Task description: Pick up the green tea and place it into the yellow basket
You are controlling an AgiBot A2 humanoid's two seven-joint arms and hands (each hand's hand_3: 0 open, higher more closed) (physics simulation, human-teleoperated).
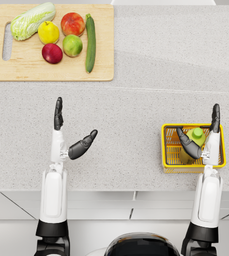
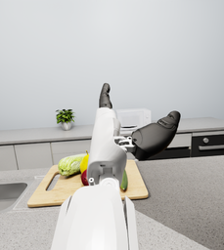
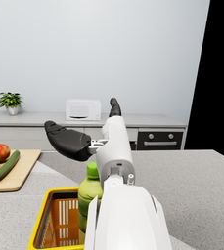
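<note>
Directly beneath the right hand (image 1: pixel 204 136), the green tea (image 1: pixel 196 136) stands upright inside the yellow basket (image 1: pixel 169 161), its green cap just under the gap between thumb and fingers. I judge the bottle was set there on purpose: it rests on the basket floor, upright, and the placing looks done. The right hand is spread and holds nothing; the thumb angles off to one side, the fingers reach straight forward past the far rim, and no part of it touches the bottle in the right wrist view. The hand hovers above the basket, the white forearm running straight back toward the table's near edge.

The left hand (image 1: pixel 70 135) hangs above bare table (image 1: pixel 136 100), well apart from the basket, also spread and empty, its thumb splayed toward the right hand.

Farther out, beyond the left hand's fingertips, a wooden cutting board (image 1: pixel 21 72) carries a cabbage (image 1: pixel 32 20), a cucumber (image 1: pixel 90 42) and several round fruits, none belonging to this job.
</note>
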